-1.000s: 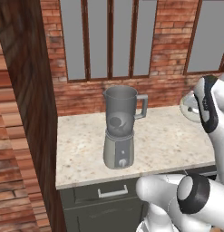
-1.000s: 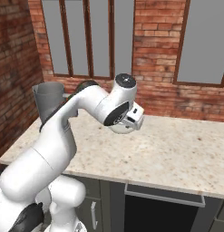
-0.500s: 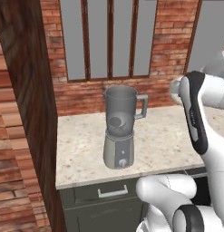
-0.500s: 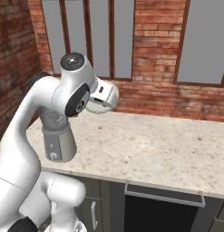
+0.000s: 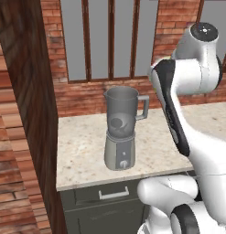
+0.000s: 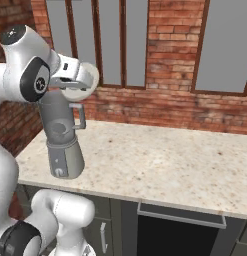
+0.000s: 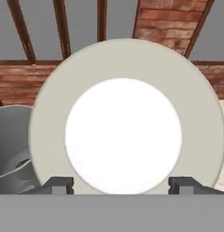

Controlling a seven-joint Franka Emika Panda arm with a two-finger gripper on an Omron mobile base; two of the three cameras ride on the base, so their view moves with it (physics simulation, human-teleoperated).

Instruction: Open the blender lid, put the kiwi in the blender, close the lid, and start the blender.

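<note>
Hand view: claw [image 7: 122, 185] grips the blender lid [image 7: 124, 118] face-on, held up beside the open blender [image 6: 62, 135] on the tabletop [image 6: 160, 165].

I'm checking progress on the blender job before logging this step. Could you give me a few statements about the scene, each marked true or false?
1. The blender lid sits on the jar. False: the gripper holds it up off the jar.
2. The blender stands upright on the counter. True.
3. The jar's rim is open. True.
4. The blender lies tipped over. False: it stands upright.
5. A brick wall with windows runs behind the counter. True.
</note>
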